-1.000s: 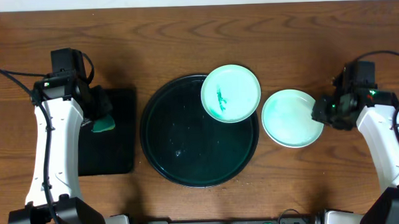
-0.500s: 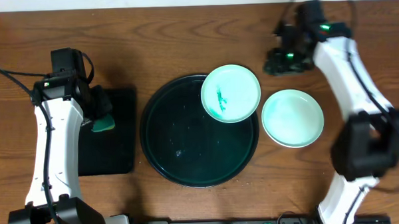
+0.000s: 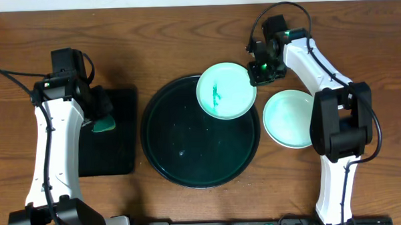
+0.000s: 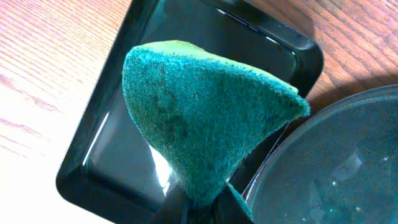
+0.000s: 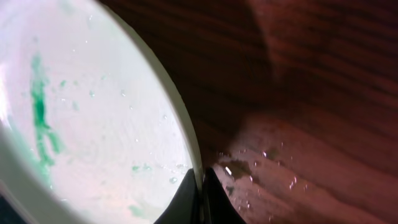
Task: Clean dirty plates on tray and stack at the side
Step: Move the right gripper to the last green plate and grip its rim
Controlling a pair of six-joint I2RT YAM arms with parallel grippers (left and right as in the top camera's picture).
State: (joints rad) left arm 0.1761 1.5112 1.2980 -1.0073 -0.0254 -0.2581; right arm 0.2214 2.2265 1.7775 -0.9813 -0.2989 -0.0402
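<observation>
A pale plate (image 3: pixel 226 91) with a green smear rests partly on the back right rim of the large round black tray (image 3: pixel 155 154). My right gripper (image 3: pixel 258 72) is at that plate's right edge. In the right wrist view the plate (image 5: pixel 93 124) fills the left side, and the right gripper (image 5: pixel 200 186) is shut on its rim, one finger on each face. A second plate (image 3: pixel 293 118), without smears, lies on the table to the right of the tray. My left gripper (image 3: pixel 99 116) is shut on a green sponge (image 4: pixel 205 118), held above the small tray.
A small black rectangular tray (image 3: pixel 118 149) lies left of the round tray, and both show in the left wrist view (image 4: pixel 112 155). Water drops wet the wooden table (image 5: pixel 298 174) beside the gripped plate. Cables hang behind both arms.
My right arm swung from the far right, round the back, to the smeared plate's edge and shut on its rim. That plate shifted slightly left. The left arm has not moved.
</observation>
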